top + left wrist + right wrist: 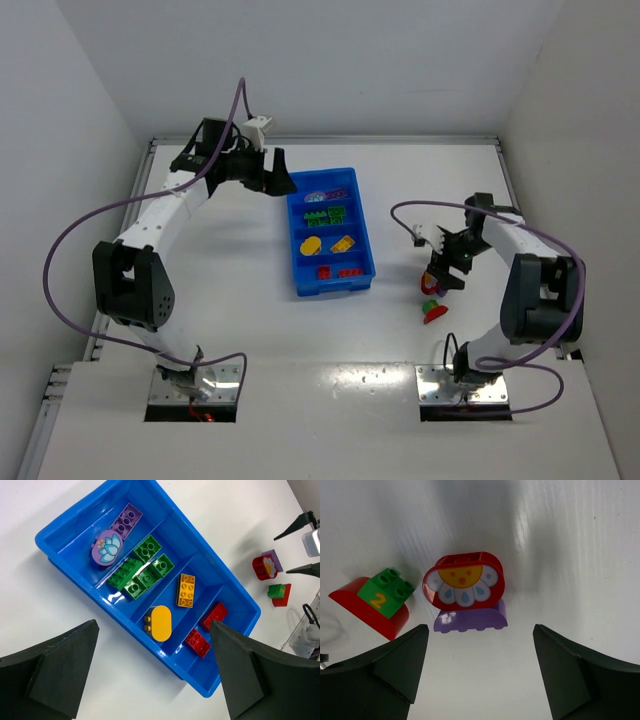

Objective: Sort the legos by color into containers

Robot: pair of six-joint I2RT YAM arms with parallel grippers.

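The blue tray (297, 250) has four compartments. In the left wrist view the tray (82, 540) holds two purple pieces (107, 548), several green bricks (142, 567), two yellow pieces (161, 622) and two red bricks (206, 627), one colour per compartment. Loose on the table to its right are a red flower piece (464, 582) resting on a purple piece (470, 618), and a green brick (387, 592) on a red curved piece (370, 611). My right gripper (477, 670) is open and empty, just short of the purple piece. My left gripper (155, 680) is open and empty above the tray's edge.
White walls close in the table on the left, back and right. The loose pieces (432, 300) lie between the tray and the right arm (525, 285). Purple cables loop off both arms.
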